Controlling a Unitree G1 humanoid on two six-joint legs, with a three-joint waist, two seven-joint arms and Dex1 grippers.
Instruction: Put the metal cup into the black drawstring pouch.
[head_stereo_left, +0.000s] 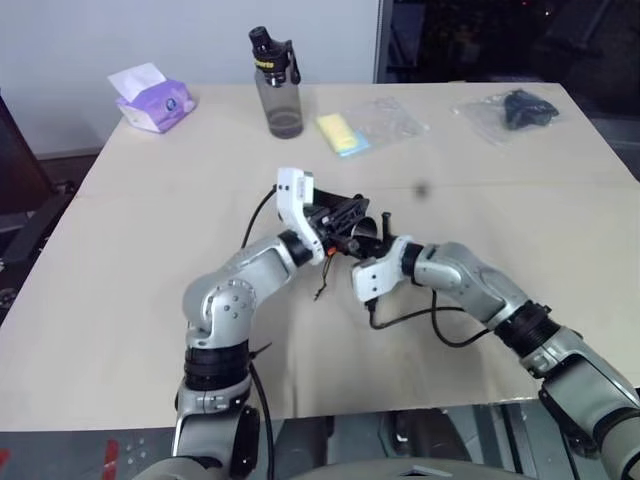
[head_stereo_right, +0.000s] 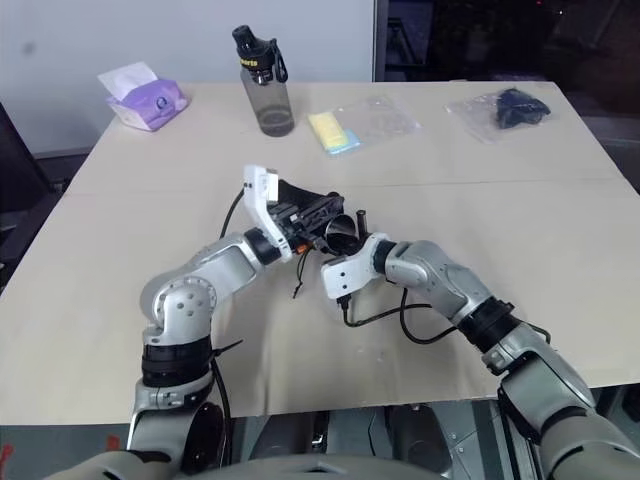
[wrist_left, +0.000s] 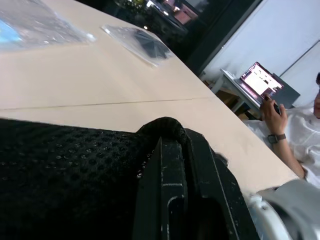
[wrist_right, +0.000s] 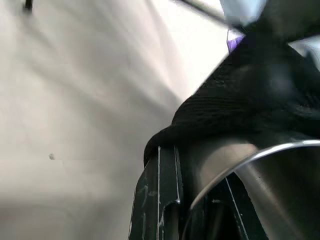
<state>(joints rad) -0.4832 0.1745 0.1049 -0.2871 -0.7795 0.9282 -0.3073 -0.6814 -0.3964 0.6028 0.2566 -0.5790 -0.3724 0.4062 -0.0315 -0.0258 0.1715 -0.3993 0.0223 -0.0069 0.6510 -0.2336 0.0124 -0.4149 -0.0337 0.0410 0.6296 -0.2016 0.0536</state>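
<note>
Above mid-tabletop (head_stereo_left: 120, 300), the left pincer (head_stereo_left: 345, 215) is clamped on the pouch (head_stereo_right: 300, 200). The right pincer (head_stereo_left: 375, 235), closed on the cup (head_stereo_right: 343, 230), meets its mouth. Insertion under way; next push the cup deeper, then release.

Left arm (head_stereo_left: 240, 285): silver-grey rounded segments, black joint bands, round shoulder cap with a ring of small screws. White wrist bracket (head_stereo_left: 296, 196). Right arm (head_stereo_left: 470, 285): same silver-grey with black bands, white wrist housing (head_stereo_left: 375, 275). Thin black cables (head_stereo_left: 440, 325) loop from both wrists. Black flat fingers (wrist_left: 170, 190) with moulded grooves.
</note>
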